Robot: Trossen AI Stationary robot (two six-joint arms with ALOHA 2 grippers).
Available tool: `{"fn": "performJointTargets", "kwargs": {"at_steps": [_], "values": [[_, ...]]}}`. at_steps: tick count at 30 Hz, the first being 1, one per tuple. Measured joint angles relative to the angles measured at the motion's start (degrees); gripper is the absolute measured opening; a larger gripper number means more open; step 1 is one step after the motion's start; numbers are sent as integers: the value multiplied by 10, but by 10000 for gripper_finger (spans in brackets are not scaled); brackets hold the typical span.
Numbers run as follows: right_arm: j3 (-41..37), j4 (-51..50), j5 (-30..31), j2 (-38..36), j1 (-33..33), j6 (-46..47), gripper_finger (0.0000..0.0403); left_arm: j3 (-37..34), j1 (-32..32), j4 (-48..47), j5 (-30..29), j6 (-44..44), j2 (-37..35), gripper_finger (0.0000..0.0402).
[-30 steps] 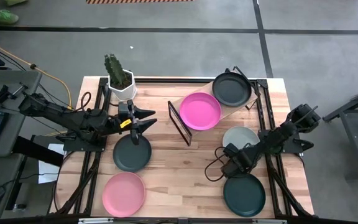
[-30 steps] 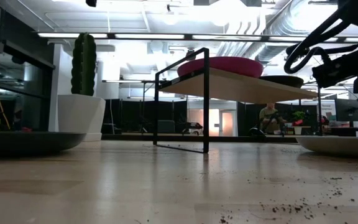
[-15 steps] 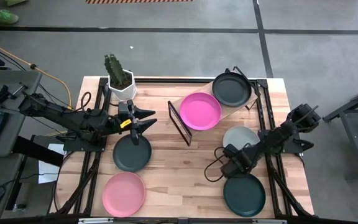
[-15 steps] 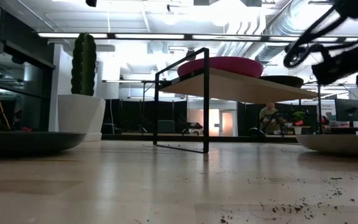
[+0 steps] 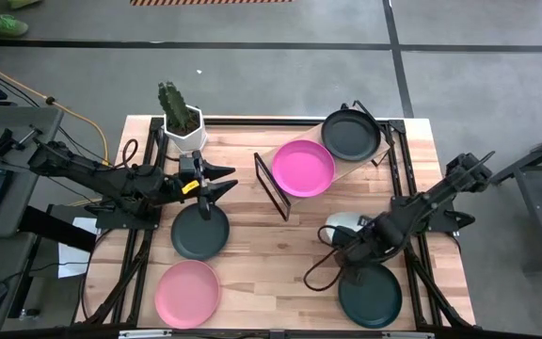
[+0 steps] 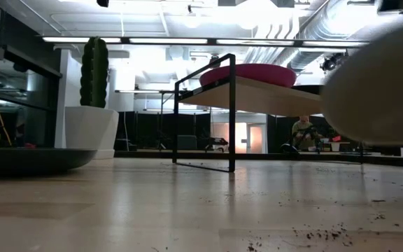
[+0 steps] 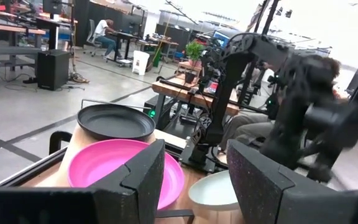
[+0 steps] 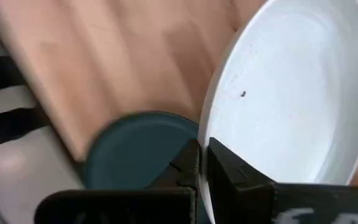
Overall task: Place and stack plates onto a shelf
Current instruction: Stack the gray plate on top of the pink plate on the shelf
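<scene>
My right gripper (image 5: 343, 247) is shut on the pale mint-white plate (image 8: 291, 93), which stands lifted and tipped over the table's right part; it fills the right of the low view (image 6: 380, 91). A dark plate (image 5: 370, 295) lies flat on the table near it. The shelf (image 5: 346, 171) carries the magenta plate (image 5: 302, 168) and another dark plate (image 5: 351, 135), both flat on its board. My left gripper (image 5: 226, 182) waits open above a third dark plate (image 5: 200, 233). The light pink plate (image 5: 186, 294) lies at the near left. My right gripper pinches the pale plate by its rim (image 8: 209, 134), one finger (image 8: 229, 165) on the hollow inner face and the other (image 8: 188, 160) on the underside. The plate is lifted clear of the table and tilted steeply, its far rim down.
A white faceted pot with a cactus (image 5: 182, 122) stands at the far left corner, beside the shelf's black wire frame (image 5: 273, 188). Bare wood shows in the table's middle (image 5: 271, 254). Cables loop by the right arm (image 5: 320, 273). People sit in the room beyond (image 6: 303, 133).
My right gripper, shut on the pale plate's rim, has risen and swung a little toward the table's left and near edge. The plate, flat on the table a second ago, is now lifted clear and tipped on edge, looming large in the low view.
</scene>
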Motion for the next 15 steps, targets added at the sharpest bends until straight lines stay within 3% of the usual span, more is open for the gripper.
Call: {"fn": "performJointTargets", "kwargs": {"at_steps": [11,15], "values": [[256,13,-27,-11,0,-133,0,0,0,0,0,0,0,163],[353,15,36,-11,-10,-190,0,0,0,0,0,0,0,163]]}}
